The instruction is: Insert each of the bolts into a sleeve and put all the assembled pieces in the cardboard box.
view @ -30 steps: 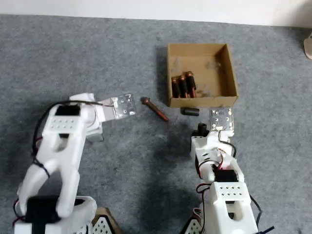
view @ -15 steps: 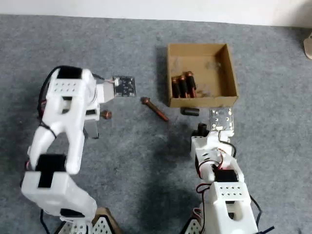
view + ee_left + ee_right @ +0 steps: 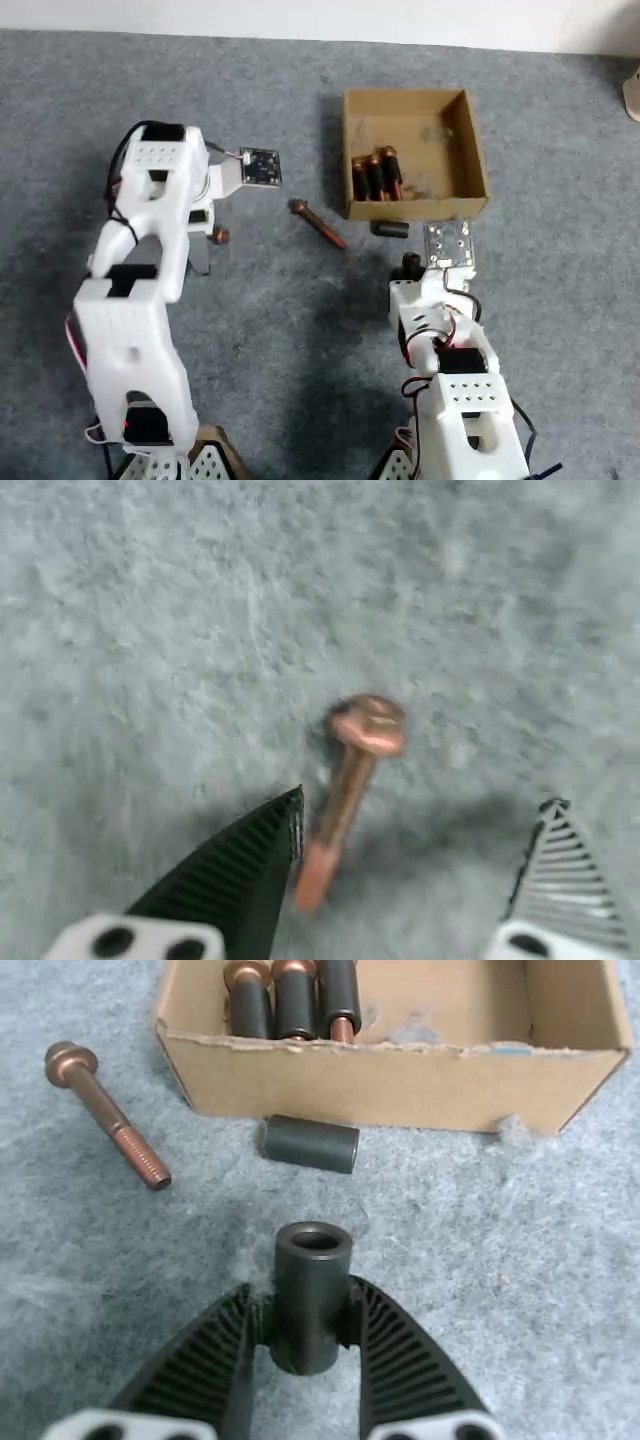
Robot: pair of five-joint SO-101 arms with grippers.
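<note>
— Which bolt are you after?

— The bolt [image 3: 352, 780] on the grey carpet [image 3: 300, 340] at the left of the table, right under my left gripper [image 3: 422, 810]. My fingers there are spread wide. One tip is just beside the threaded end and the other is well off. I'd centre over the shaft before closing, or it may roll out of the pinch.

— And the other side?

— My right gripper [image 3: 308, 1310] pinches a dark sleeve [image 3: 312, 1270] upright, bore up, just near of the cardboard box [image 3: 400, 1085]. I judge it should stay plumb so the bolt can slide in.

— What's in the box?

— Three assembled pieces [image 3: 295, 1000], side by side against its left wall. Outside, a loose sleeve [image 3: 311, 1144] lies just beside the near wall. A second bolt [image 3: 105, 1112] lies left of that.
</note>
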